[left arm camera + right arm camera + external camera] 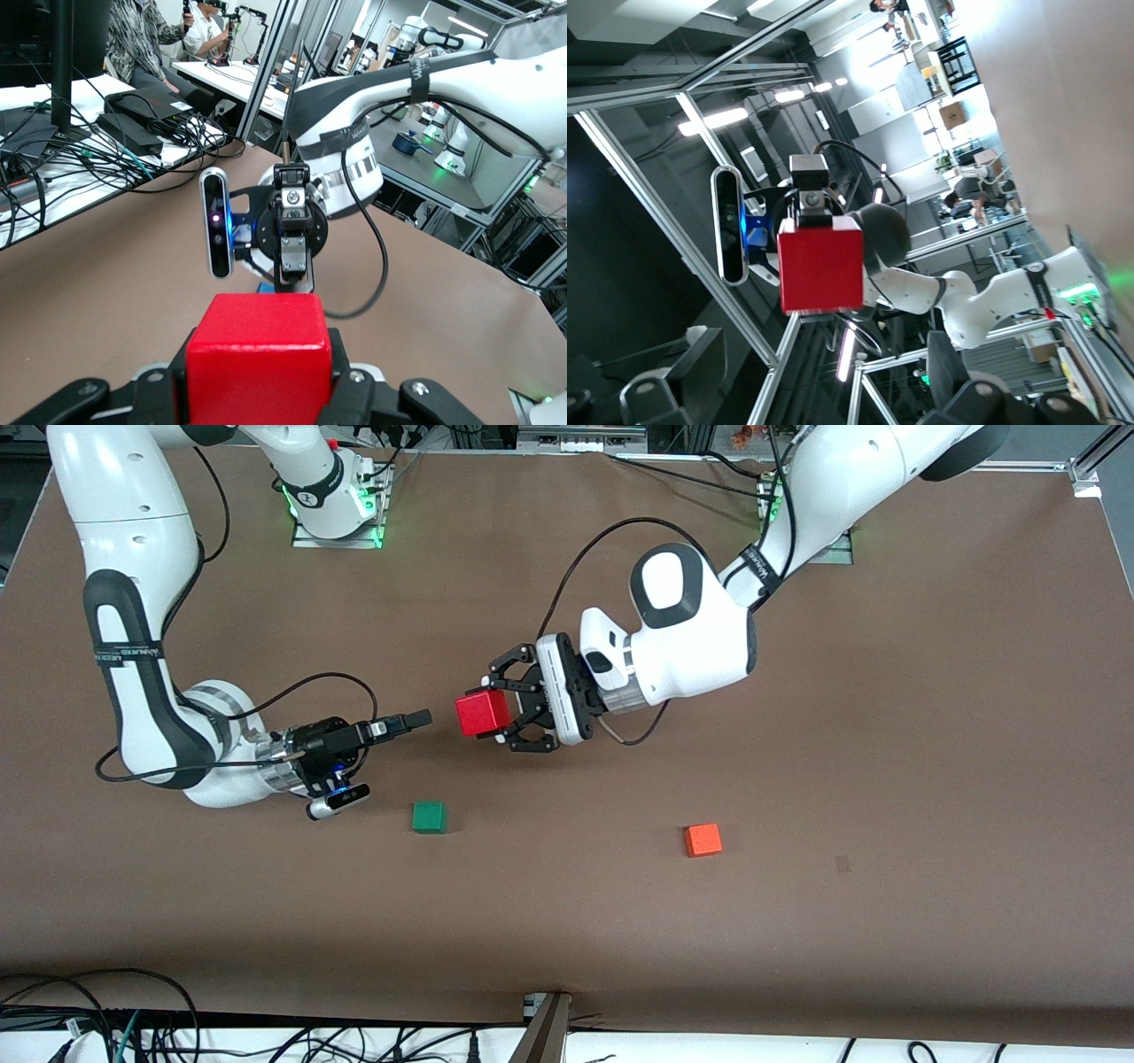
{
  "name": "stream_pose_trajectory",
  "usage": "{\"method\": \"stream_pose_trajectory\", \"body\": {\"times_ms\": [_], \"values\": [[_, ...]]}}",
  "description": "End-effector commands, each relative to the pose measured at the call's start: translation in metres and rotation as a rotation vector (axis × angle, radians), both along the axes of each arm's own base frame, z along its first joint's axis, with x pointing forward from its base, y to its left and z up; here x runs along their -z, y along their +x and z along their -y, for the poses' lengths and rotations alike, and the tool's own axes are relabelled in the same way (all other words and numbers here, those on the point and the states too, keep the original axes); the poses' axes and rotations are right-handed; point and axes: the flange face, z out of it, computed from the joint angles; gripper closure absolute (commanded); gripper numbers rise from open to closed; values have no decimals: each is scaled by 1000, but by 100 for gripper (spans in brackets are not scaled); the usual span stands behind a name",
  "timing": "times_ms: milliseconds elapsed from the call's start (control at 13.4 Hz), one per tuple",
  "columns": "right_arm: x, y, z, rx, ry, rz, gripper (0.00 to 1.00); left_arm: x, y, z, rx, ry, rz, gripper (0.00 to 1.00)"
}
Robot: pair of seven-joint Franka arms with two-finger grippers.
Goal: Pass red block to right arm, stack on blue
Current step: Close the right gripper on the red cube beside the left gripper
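Even, bright light falls from overhead on my brown table (886, 735), and everything on it throws only a soft, short shadow. The white shell of my left arm (691, 638) shines without harsh glare. From my left wrist, the red block (259, 363) sits close and slightly soft, while the room around it stays fairly crisp. From my right wrist, ceiling strip lights (713, 117) glare white against a dark background, and a bright window area washes out; that picture sits tilted.
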Motion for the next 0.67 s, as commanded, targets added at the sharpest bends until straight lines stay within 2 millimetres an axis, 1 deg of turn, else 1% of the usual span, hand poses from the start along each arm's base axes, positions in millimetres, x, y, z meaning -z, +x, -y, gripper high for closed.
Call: {"method": "stream_pose_trajectory", "body": {"times_ms": [0,224,373,597], "values": [[-2,-5,-15,34,47,-5,0,6,9,15,-22,-51,5,100],[4,-8,-28,42,28,0,0,15,8,27,-35,-59,0,100],[3,-5,-36,66,31,-3,0,15,9,26,-38,-56,3,100],[4,-4,-40,78,18,-5,0,16,8,27,-36,-56,1,100]]}}
